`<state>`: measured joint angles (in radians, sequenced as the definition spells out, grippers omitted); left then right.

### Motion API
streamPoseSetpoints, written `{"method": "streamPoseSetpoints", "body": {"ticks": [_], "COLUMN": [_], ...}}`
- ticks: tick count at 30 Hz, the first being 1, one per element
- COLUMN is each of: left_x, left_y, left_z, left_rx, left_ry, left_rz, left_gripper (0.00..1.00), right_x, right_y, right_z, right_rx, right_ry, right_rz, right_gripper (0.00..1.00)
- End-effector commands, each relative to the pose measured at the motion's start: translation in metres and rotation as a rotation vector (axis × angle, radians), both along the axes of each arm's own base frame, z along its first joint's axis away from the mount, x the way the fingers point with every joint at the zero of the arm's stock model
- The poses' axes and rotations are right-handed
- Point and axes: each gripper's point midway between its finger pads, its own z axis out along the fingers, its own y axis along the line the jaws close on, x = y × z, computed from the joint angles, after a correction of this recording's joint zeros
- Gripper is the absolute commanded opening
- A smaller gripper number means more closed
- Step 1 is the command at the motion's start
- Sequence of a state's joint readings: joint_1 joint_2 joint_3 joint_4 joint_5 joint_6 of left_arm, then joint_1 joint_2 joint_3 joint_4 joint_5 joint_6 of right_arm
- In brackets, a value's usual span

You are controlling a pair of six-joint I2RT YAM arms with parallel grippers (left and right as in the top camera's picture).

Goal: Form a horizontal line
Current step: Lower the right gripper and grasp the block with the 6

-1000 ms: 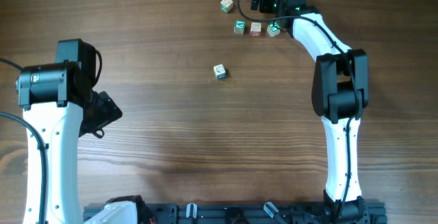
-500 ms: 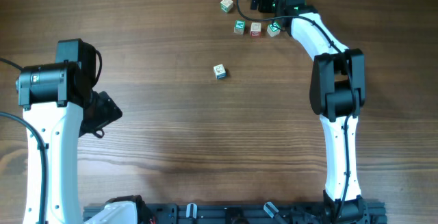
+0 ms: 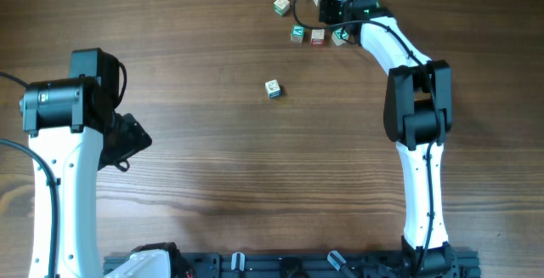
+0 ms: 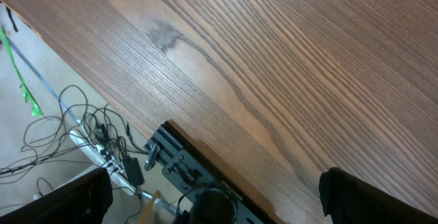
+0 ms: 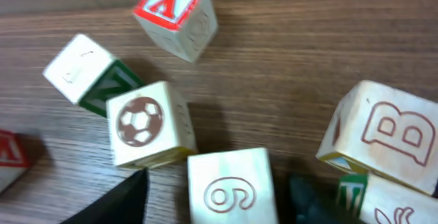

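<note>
The horizontal line (image 3: 318,36) is a row of three small letter cubes at the far side of the table. My right gripper (image 3: 330,2) is just beyond the row, among loose cubes. In the right wrist view its fingers (image 5: 217,200) are open on either side of a whitish cube with a "6" face (image 5: 229,186), with a gap on each side. A single cube (image 3: 272,89) stands alone nearer the middle. My left gripper (image 3: 127,142) is far off at the left, open and empty, over the table.
Loose cubes lie round the right gripper: a red "Y" cube (image 5: 176,15), a soccer-ball cube (image 5: 147,125), a white and green cube (image 5: 85,73), a "B" cube (image 5: 387,135). Another cube (image 3: 281,5) stands left of them. Cables hang below the table edge (image 4: 82,135).
My right gripper has come down a little among the loose cubes. The three-cube row, the lone cube and the left arm have not moved.
</note>
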<state>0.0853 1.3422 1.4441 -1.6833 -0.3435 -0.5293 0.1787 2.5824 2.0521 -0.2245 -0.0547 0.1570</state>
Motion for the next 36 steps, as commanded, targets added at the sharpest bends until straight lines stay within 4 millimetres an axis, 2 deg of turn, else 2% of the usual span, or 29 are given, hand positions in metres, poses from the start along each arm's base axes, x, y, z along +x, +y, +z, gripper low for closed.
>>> {"method": "streamPoseSetpoints", "body": {"ticks": [1, 6, 13, 17, 21, 26, 28, 32, 36], "left_x": [-0.003, -0.003, -0.003, -0.003, -0.003, -0.003, -0.003, -0.003, -0.003], "left_y": [0.003, 0.003, 0.003, 0.003, 0.003, 0.003, 0.003, 0.003, 0.003], "left_z": [0.002, 0.002, 0.002, 0.002, 0.002, 0.002, 0.002, 0.002, 0.002], "left_rx": [0.014, 0.014, 0.014, 0.014, 0.014, 0.014, 0.014, 0.014, 0.014], "left_ry": [-0.010, -0.010, -0.010, -0.010, -0.010, -0.010, -0.010, -0.010, -0.010], "left_rz": [0.007, 0.007, 0.007, 0.007, 0.007, 0.007, 0.007, 0.007, 0.007], "left_gripper": [1.00, 1.00, 1.00, 1.00, 1.00, 1.00, 1.00, 1.00, 1.00], "right_x": [0.000, 0.001, 0.001, 0.002, 0.002, -0.006, -0.015, -0.033, -0.064], "right_y": [-0.008, -0.007, -0.007, -0.008, -0.008, -0.009, -0.010, -0.013, -0.009], "right_z": [-0.015, -0.014, -0.014, -0.002, 0.029, 0.085, 0.110, 0.149, 0.184], "right_rx": [-0.046, -0.045, -0.046, -0.044, -0.040, -0.055, -0.065, -0.066, -0.049], "right_ry": [0.014, 0.005, 0.010, 0.000, -0.028, -0.062, -0.066, -0.058, -0.020], "right_rz": [-0.010, -0.010, -0.010, -0.011, -0.011, 0.007, 0.017, 0.022, 0.062], "right_gripper": [0.55, 0.40, 0.30, 0.27, 0.25, 0.23, 0.22, 0.20, 0.20]}}
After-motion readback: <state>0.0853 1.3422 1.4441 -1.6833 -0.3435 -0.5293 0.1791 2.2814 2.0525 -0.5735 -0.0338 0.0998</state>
